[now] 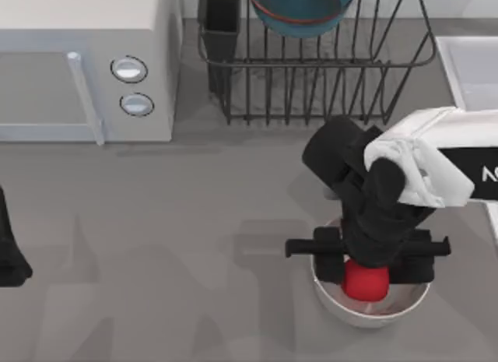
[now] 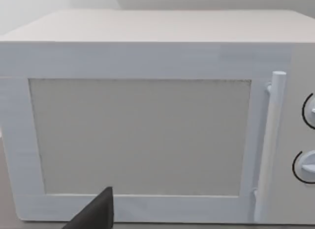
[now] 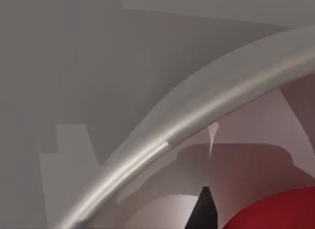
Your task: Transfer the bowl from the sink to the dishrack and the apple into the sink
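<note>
The teal-blue bowl (image 1: 302, 10) with its red-orange line rests in the dark wire dishrack (image 1: 327, 89) at the back. The red apple (image 1: 366, 282) lies in a glossy white bowl (image 1: 369, 311) near the front right. My right gripper (image 1: 366, 268) points down into that white bowl, open, right over the apple. In the right wrist view a dark fingertip (image 3: 204, 212) stands close beside the apple (image 3: 280, 214), under the white bowl's rim (image 3: 197, 125). The pale sink (image 1: 467, 66) shows at the right edge. My left gripper (image 1: 9, 253) is parked at the left edge.
A white microwave (image 1: 85, 58) with two round knobs stands at the back left, and the left wrist view faces its door (image 2: 140, 135). A black utensil cup (image 1: 222, 23) sits at the dishrack's left corner. Bare grey tabletop (image 1: 179, 245) lies between the arms.
</note>
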Available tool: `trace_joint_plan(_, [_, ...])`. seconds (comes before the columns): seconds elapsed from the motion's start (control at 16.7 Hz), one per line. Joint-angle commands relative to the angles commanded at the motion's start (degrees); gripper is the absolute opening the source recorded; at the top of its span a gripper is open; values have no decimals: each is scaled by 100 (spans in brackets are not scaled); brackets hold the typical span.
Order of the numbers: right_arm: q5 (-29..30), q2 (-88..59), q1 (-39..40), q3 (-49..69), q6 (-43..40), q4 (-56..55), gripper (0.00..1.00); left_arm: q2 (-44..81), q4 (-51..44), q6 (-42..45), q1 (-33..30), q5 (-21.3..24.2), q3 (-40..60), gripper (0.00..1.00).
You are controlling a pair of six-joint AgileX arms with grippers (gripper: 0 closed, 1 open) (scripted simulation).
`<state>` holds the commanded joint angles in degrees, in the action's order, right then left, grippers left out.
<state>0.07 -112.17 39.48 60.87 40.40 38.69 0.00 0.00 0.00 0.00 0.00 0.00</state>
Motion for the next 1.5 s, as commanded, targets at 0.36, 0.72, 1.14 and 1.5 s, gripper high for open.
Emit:
trace_joint_plan(0.36, [0, 0, 0, 0, 0, 0, 0, 0, 0, 0, 0, 0, 0, 100])
trace_joint_plan(0.72, [0, 0, 0, 0, 0, 0, 0, 0, 0, 0, 0, 0, 0, 100])
trace_joint_plan(1.14, [129, 692, -78, 883, -30, 1268, 0, 0, 0, 0, 0, 0, 0, 100])
trace_joint_plan(1.5, [80, 1176, -72, 1710, -89, 2483, 0, 0, 0, 0, 0, 0, 0, 100])
